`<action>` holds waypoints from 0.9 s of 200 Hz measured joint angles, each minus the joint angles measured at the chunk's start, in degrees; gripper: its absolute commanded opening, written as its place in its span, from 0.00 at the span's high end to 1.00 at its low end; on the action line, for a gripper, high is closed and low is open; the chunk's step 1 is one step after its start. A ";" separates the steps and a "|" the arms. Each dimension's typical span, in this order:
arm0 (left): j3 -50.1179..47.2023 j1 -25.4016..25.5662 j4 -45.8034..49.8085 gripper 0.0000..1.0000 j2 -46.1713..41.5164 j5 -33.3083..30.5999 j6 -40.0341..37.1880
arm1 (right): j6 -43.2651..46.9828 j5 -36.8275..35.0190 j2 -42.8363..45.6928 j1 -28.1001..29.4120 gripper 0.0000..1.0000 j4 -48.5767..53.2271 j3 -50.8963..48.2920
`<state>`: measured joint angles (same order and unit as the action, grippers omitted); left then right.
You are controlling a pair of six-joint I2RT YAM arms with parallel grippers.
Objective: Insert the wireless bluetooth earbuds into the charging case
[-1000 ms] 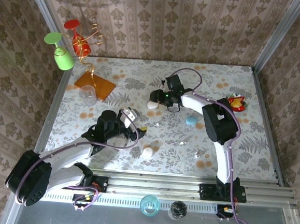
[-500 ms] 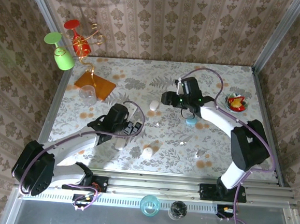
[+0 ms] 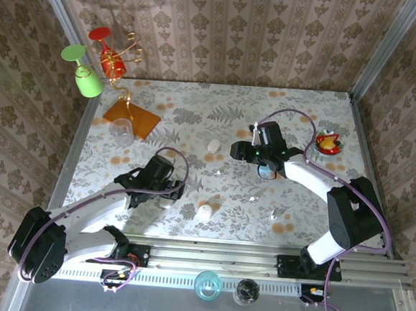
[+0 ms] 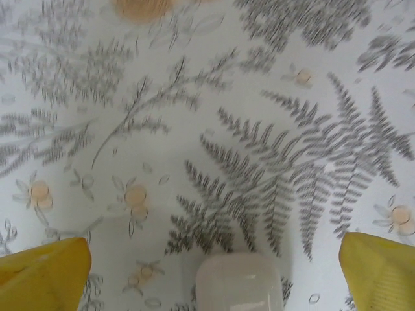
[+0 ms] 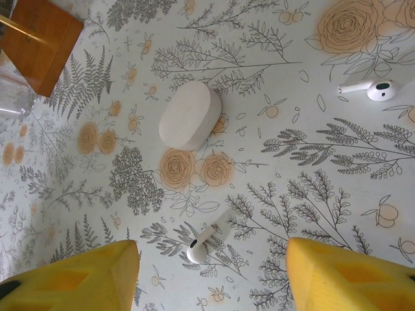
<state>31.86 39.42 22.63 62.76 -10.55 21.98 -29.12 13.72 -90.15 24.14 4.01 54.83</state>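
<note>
The left gripper point(image 3: 165, 193) is held low over the near-left part of the flowered table point(image 3: 319, 207), with its yellow fingers point(image 4: 45, 272) spread wide. A rounded white case point(image 4: 238, 282) is seen lying on the table between them, touched by neither, so nothing is gripped. The right gripper point(image 5: 207, 272) is poised above the middle of the table, its jaws parted and nothing held between them. In its wrist view one earbud point(image 5: 202, 243) is found on the table just beyond the gap between the fingers, and a second earbud point(image 5: 367, 89) is seen well apart, to the right. Another white case point(image 5: 190, 115), closed, is placed beyond the first earbud and apart from it. A teal case point(image 3: 266, 171) is partly covered by the right arm in the overhead view.
</note>
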 measured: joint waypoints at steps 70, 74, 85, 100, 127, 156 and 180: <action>-2.12 4.85 4.00 0.21 2.82 0.46 5.57 | -0.52 0.00 -0.04 0.00 0.38 -0.13 0.02; -2.23 5.05 4.09 0.22 3.10 0.44 5.95 | -0.70 0.00 -0.07 0.00 0.38 -0.15 0.02; -2.38 5.46 4.35 0.23 3.93 0.44 6.73 | -0.98 0.00 -0.17 0.00 0.38 -0.42 0.02; -2.51 5.90 4.42 0.24 5.01 0.42 7.56 | -1.11 0.00 -0.24 0.00 0.38 -0.68 0.02; -2.51 6.38 4.13 0.29 7.45 0.61 8.61 | -1.27 0.00 -0.24 0.00 0.38 -0.98 0.02; -2.25 6.71 3.78 0.38 8.02 1.09 9.31 | -1.27 0.00 -0.22 0.00 0.38 -0.98 0.02; -2.21 7.04 3.54 0.45 8.09 1.29 9.46 | -1.27 0.00 -0.24 0.00 0.38 -0.98 0.02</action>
<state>29.65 46.46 26.17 70.85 -9.26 31.44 -30.39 13.72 -90.39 24.14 3.03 54.85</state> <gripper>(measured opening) 0.577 0.623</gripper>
